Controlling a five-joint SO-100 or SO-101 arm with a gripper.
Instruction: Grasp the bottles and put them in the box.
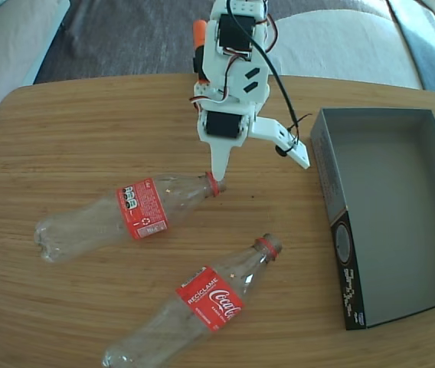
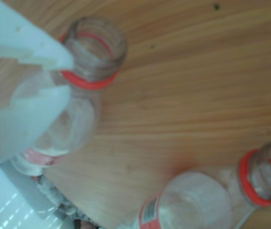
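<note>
Two clear Coca-Cola bottles with red labels lie on their sides on the wooden table. The upper bottle (image 1: 137,211) points its open neck right, and the lower bottle (image 1: 206,299) lies diagonally below it. My gripper (image 1: 261,169) is closed. Its straight finger (image 1: 218,165) comes down right at the upper bottle's red neck ring, while the wrist camera's mount sticks out to the right. In the wrist view the white finger (image 2: 26,57) overlaps the upper bottle's neck (image 2: 95,52), and the lower bottle's neck (image 2: 262,176) shows at bottom right. The dark grey box (image 1: 332,165) sits at the right with nothing in it.
The rounded table edge (image 1: 18,96) curves at the back left. Pale cushions (image 1: 340,42) and a dark rug (image 1: 118,34) lie beyond the table. Bare wood (image 1: 279,207) separates the bottles from the box.
</note>
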